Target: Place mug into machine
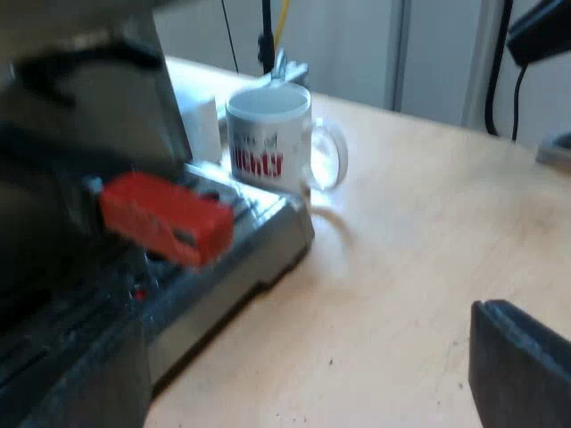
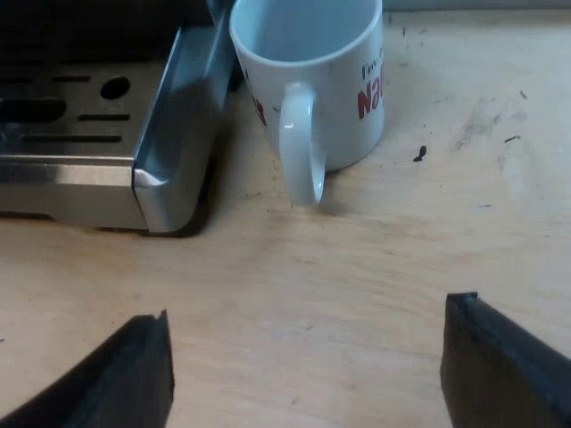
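The white mug (image 1: pixel 268 134) with red lettering stands upright and empty on the wooden table, close beside the corner of the espresso machine's metal drip tray (image 1: pixel 259 241). The red end of the holder's handle (image 1: pixel 165 218) sticks out over the tray at the machine's front. My left gripper (image 1: pixel 299 357) is open and low over the table, well short of the mug. The mug (image 2: pixel 308 80) shows with its handle (image 2: pixel 301 147) turned towards my right gripper (image 2: pixel 310 308). That gripper is open, with nothing between its fingers, a short way from the handle.
The slotted drip tray (image 2: pixel 80 169) lies next to the mug. A small white container (image 1: pixel 201 125) stands behind the mug by the machine. Bare wooden tabletop (image 1: pixel 428 241) stretches away from the machine, with a few dark specks (image 2: pixel 419 154).
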You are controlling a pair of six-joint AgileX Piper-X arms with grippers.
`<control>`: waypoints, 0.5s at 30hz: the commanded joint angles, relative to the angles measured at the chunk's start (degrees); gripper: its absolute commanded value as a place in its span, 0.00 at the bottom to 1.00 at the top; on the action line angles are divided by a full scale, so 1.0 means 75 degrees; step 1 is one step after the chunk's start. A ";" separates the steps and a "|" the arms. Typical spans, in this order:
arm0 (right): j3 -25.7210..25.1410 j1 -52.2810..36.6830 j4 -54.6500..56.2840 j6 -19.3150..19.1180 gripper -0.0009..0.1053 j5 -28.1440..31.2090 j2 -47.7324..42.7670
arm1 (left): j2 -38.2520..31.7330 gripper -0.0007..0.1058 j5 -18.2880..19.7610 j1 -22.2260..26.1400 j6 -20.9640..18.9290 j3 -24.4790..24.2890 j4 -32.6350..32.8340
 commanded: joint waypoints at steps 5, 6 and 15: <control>0.0659 -0.0031 -0.1207 -0.0092 0.62 0.0006 -0.0020 | 0.0000 0.71 0.0054 -0.0027 -0.0003 0.0105 -0.0365; 0.0884 -0.0031 -0.1553 -0.0092 0.62 0.0006 -0.0020 | 0.0000 0.71 0.0054 -0.0027 -0.0003 0.0113 -0.0365; 0.2114 0.0649 -0.3340 -0.0092 0.62 0.0100 0.0363 | 0.0000 0.71 0.0054 -0.0027 -0.0101 0.0113 -0.0365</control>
